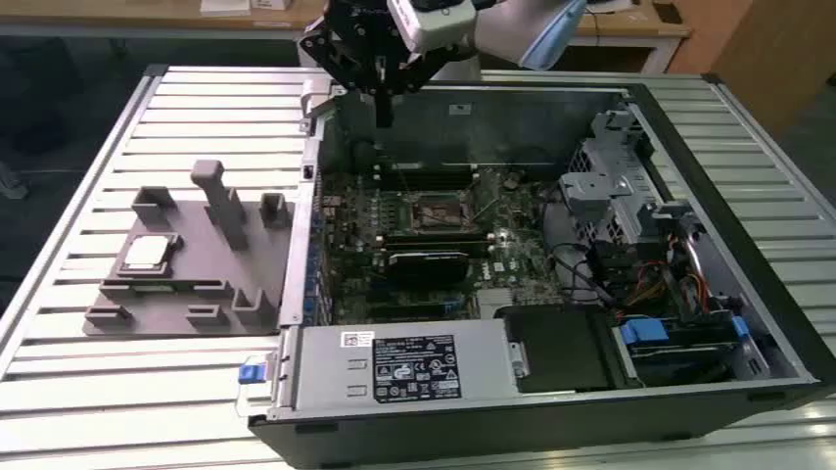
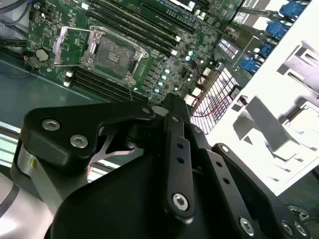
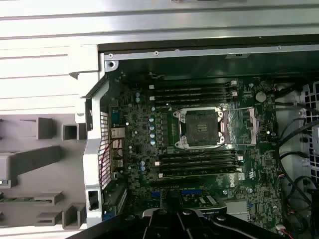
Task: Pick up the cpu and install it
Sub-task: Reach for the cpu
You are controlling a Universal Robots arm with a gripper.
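In the exterior view, nearest the camera, a labelled power supply [image 1: 405,367] fills the front of the open computer case [image 1: 549,426], which lies on a slatted metal table [image 1: 117,392]. Behind it is the green motherboard [image 1: 503,259] with the socket [image 1: 432,211] near its middle. At about 9 o'clock from the socket, outside the case wall, a grey fixture [image 1: 196,294] rests on the table. The cpu [image 1: 147,253] lies flat in a recess of the fixture, silver top up, well apart from the arm. Farthest back, at about 11 o'clock from the socket, the gripper [image 1: 383,116] hangs over the case's rear edge, its fingers drawn together tip to tip into one dark stalk.

The first wrist view looks straight down into the socket [image 3: 202,128], which is open with its metal frame [image 3: 239,127] folded aside. It also takes in the fixture's grey blocks [image 3: 40,164]. The second wrist view looks past the gripper's black linkage to the same open socket [image 2: 112,52], seen at a slant.
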